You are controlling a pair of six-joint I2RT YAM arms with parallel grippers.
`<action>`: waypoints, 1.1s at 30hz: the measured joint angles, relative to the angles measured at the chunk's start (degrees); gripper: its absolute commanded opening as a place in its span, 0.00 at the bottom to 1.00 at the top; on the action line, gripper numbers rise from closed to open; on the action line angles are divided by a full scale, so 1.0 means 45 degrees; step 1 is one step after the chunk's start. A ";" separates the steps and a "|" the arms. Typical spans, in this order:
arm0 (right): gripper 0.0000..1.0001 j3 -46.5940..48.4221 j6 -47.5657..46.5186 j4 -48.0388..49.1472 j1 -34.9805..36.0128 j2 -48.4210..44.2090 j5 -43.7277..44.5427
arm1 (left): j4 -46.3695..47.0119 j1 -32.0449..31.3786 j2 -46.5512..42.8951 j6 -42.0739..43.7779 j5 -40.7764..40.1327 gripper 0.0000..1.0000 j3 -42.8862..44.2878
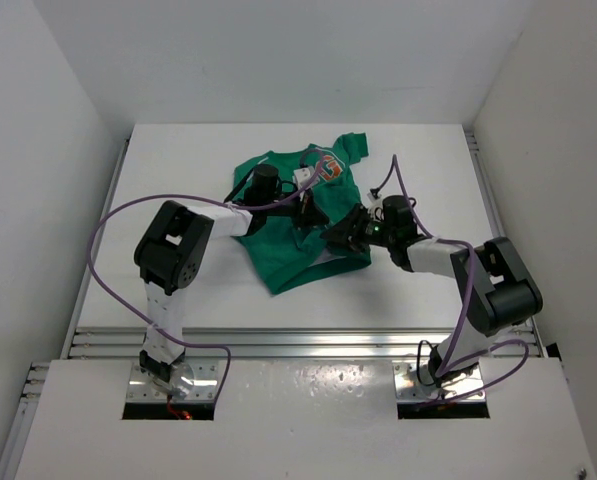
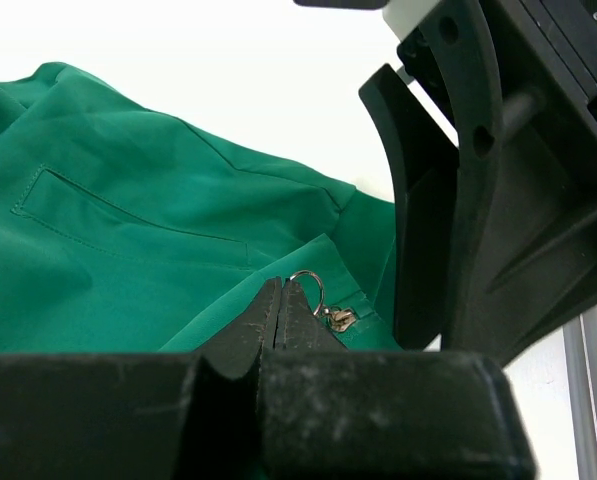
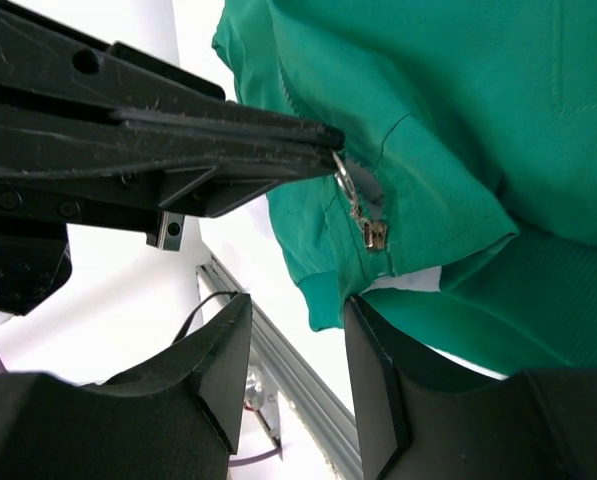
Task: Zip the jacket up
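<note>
The green jacket (image 1: 283, 235) lies crumpled in the middle of the white table, its orange letter (image 1: 328, 168) at the far end. My left gripper (image 2: 281, 290) is shut on the metal ring of the zipper pull (image 2: 313, 285), with the slider (image 2: 340, 320) hanging just beyond. The right wrist view shows the left fingers (image 3: 228, 135) from the side pinching that ring (image 3: 340, 172) above the slider (image 3: 375, 236). My right gripper (image 3: 298, 305) is open, and the corner of the jacket's hem (image 3: 323, 300) hangs at its fingertips, against the right finger (image 3: 378, 380).
An aluminium rail (image 1: 308, 345) runs along the table's near edge and shows below the hem (image 3: 288, 375) in the right wrist view. White walls enclose the table. Purple cables (image 1: 108, 225) loop beside both arms. The right gripper's body (image 2: 488, 190) stands close to the left fingers.
</note>
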 measured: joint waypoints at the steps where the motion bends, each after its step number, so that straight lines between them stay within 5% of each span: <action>1: 0.42 -0.0010 0.0024 -0.0010 0.0034 0.0000 -0.0005 | 0.0000 0.0000 0.0005 -0.0005 -0.0005 0.00 0.0000; 25: 0.42 0.0350 0.0223 0.0053 0.0209 0.0908 0.0180 | 0.0277 0.0107 0.0010 -0.0257 0.0049 0.00 0.0000; 29: 0.32 0.0724 0.0248 0.0107 0.0253 0.1263 0.0359 | 0.0296 0.0107 0.0010 -0.0364 0.0044 0.00 0.0000; 33: 0.03 0.0962 0.0175 0.0063 0.0253 0.1467 0.0529 | 0.0476 0.0126 0.0010 -0.0486 0.0034 0.00 0.0000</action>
